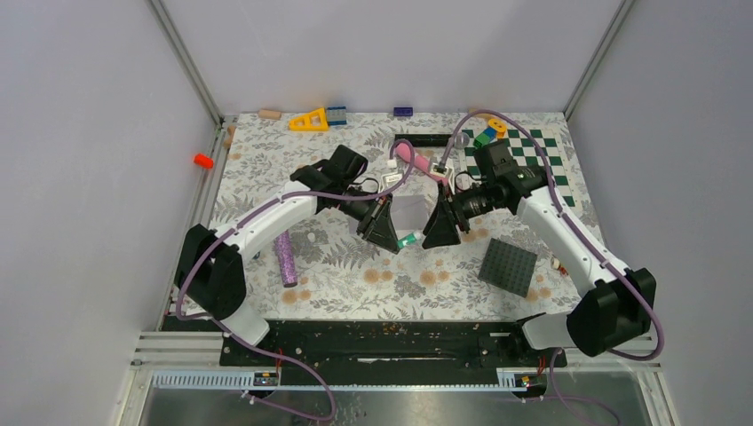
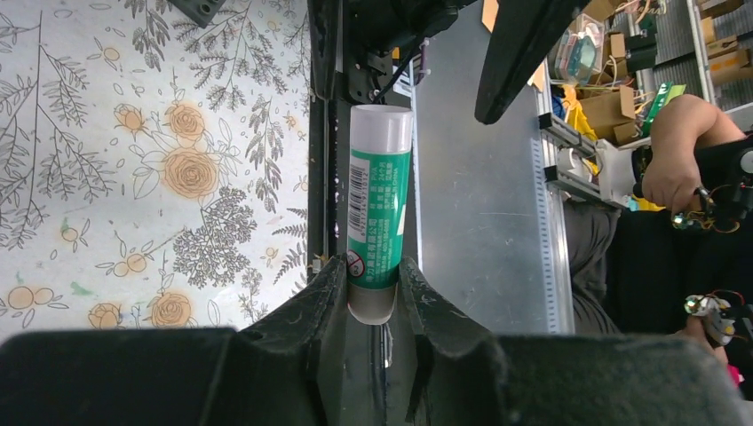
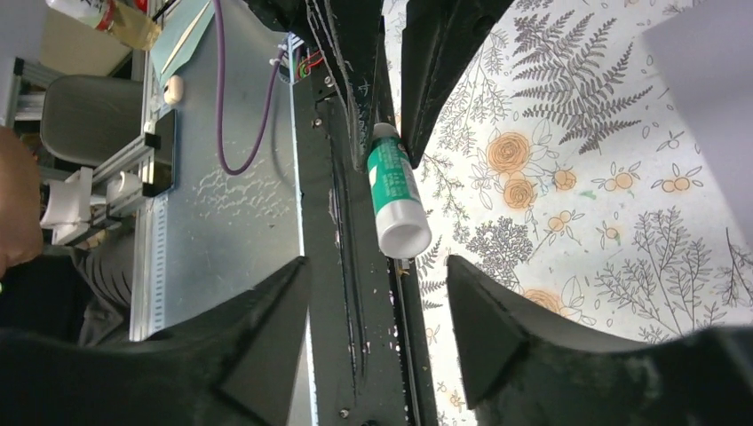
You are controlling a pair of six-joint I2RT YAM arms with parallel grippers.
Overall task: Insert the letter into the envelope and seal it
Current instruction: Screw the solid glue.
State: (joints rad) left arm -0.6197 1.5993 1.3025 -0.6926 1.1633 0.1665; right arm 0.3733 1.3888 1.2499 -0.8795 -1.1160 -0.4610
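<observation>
Two black grippers meet tip to tip above the floral tablecloth [image 1: 355, 275]. The left gripper [image 2: 373, 275] is clamped on the base of a green-and-white glue stick tube [image 2: 380, 213], and the right gripper [image 3: 376, 266] stands spread wide just off the tube's white far end. The flat light grey paper envelope [image 1: 410, 211] lies on the cloth just beyond both sets of fingertips, between the two arms.

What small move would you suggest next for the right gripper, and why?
Probably ease the right gripper forward and close it on the white cap of the glue stick: its jaws stand open with the cap just ahead of them, while the left gripper clamps the stick's other end.
</observation>
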